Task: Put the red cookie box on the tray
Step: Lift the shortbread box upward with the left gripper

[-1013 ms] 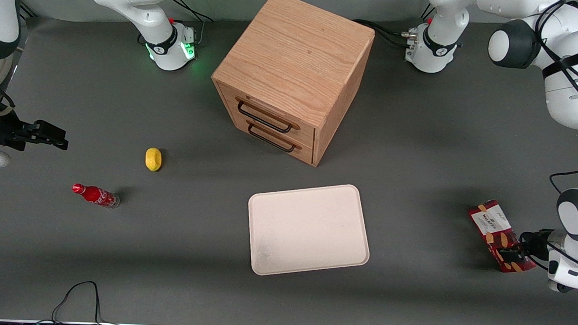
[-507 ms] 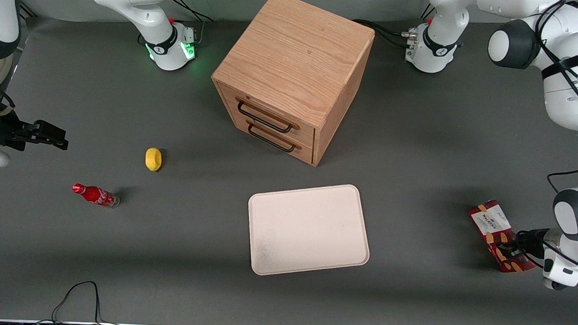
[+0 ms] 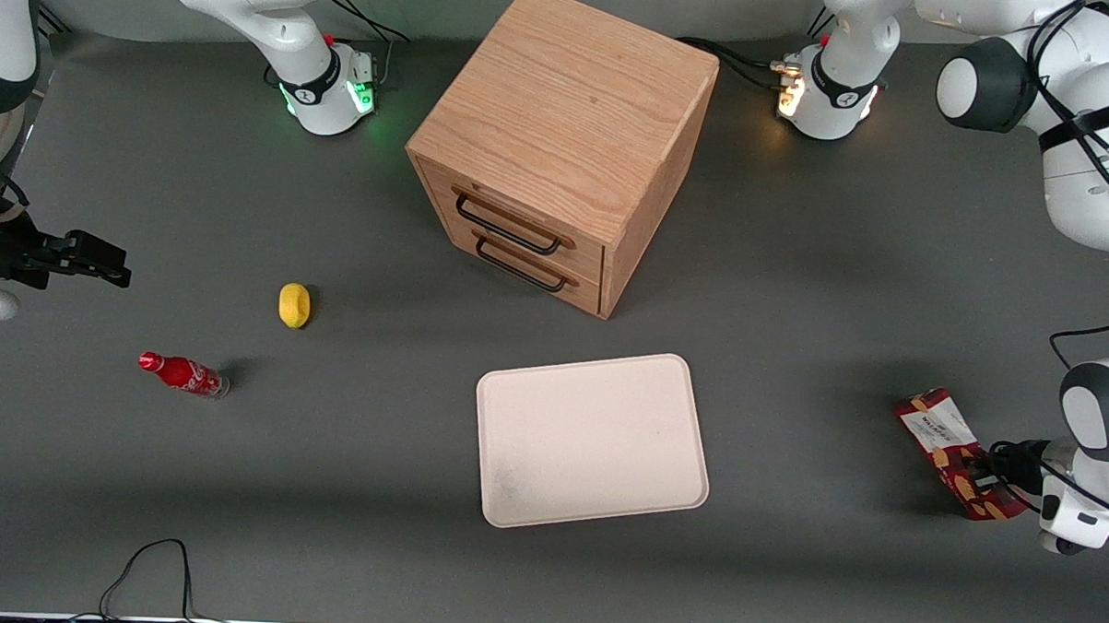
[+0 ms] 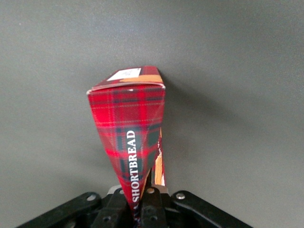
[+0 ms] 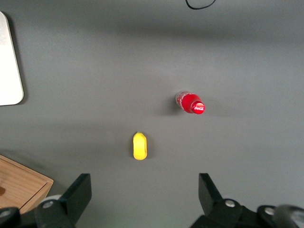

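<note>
The red cookie box (image 3: 948,447), dark-red tartan with a white label at one end, is toward the working arm's end of the table, well apart from the tray (image 3: 596,437). My left gripper (image 3: 984,474) is shut on the box's end nearer the front camera. In the left wrist view the box (image 4: 127,124) stands out from the shut gripper (image 4: 142,209), tilted, with its label end raised off the grey table. The pale cream-pink tray is bare and lies in front of the drawer cabinet; its edge (image 5: 10,61) also shows in the right wrist view.
A wooden two-drawer cabinet (image 3: 560,146) stands farther from the front camera than the tray. A yellow lemon (image 3: 294,304) and a small red soda bottle (image 3: 183,374) lie toward the parked arm's end. A black cable (image 3: 149,565) loops at the front edge.
The gripper has drawn in over the box's near end and shut on it. The box has tipped, its label end rising and shifting slightly. The left arm's base light turned amber.
</note>
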Motion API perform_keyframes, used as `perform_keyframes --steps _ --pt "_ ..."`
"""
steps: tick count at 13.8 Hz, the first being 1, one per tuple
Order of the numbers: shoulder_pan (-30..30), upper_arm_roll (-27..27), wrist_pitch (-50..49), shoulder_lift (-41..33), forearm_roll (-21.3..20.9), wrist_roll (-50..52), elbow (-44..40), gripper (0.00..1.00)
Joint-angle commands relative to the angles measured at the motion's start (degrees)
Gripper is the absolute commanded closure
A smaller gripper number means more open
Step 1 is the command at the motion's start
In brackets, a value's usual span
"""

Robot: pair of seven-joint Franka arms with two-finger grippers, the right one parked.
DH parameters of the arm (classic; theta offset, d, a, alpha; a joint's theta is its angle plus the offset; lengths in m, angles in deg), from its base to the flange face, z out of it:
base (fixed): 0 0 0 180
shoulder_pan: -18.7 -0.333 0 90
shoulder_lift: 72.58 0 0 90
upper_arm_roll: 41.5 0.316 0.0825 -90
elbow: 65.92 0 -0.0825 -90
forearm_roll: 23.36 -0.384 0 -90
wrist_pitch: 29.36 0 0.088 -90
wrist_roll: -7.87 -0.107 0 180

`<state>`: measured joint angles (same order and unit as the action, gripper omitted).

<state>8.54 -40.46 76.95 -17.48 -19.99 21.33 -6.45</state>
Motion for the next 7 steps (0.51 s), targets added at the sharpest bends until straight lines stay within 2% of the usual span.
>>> perform_keyframes --steps 1,7 --pt "0.7 0.5 -0.6 -3.5 -0.6 -0.4 1.8 1.00" --pt "2.3 0.5 -19.8 -16.8 -1.9 -4.1 1.4 1.00"
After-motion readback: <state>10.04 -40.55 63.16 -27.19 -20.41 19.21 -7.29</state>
